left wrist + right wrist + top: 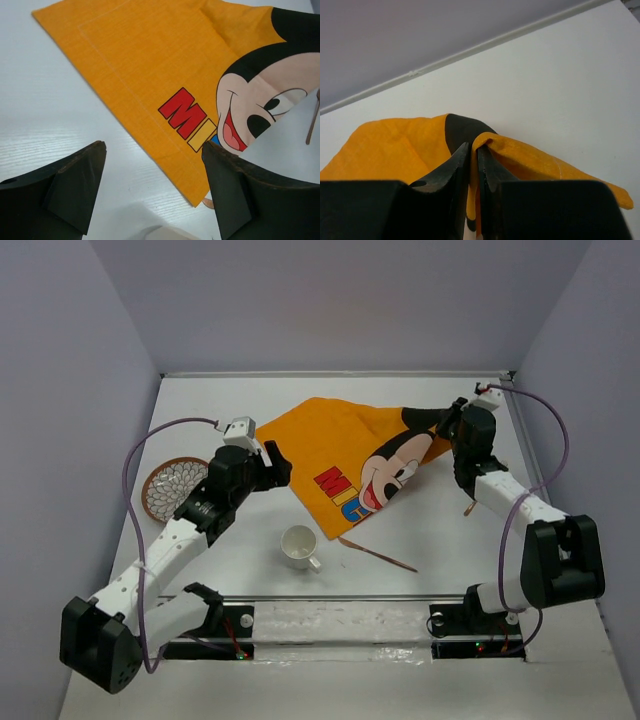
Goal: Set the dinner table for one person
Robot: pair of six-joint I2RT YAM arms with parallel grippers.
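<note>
Desk (pixel 430 530): large flat white rectangle, smooth matte top, fills the overhead view between pale walls and carries everything; faint fine grain shows in the left wrist view.

Orange cloth (pixel 345 445): woven fabric with a stitched line just inside the edge; printed Mickey Mouse face in black, cream and red, block letters "MI" in red and yellow; lies mostly flat on the far middle of the desk, turned diagonal, near corner pointing toward the cup; right-hand corner bunched and lifted.

Right tool (pixel 474 146): black fingers clenched on a fold of the orange cloth at that corner; fabric pinched between the jaws, almost no gap.

Left tool (pixel 152 147): released; two black wedge-shaped fingers spread wide, nothing between them; sits over the desk just beside the cloth's left edge, near the letters; raised well clear of the surface.

White cup (pixel 298 546): glossy, round, upright, mouth up, small handle at near-right; stands on bare desk just beside the cloth's near corner.

Round plate (pixel 172 488): brown rim, pale petal-like pattern inside; flat on the desk at left, beside the left arm, apart from the cloth.

Thin brown stick (pixel 378 554): slender, wooden-looking, lies flat and diagonal on the desk right of the cup; one end near the cloth's near corner.

Short brown piece (pixel 470 508): beside the right arm; too small to identify.
</note>
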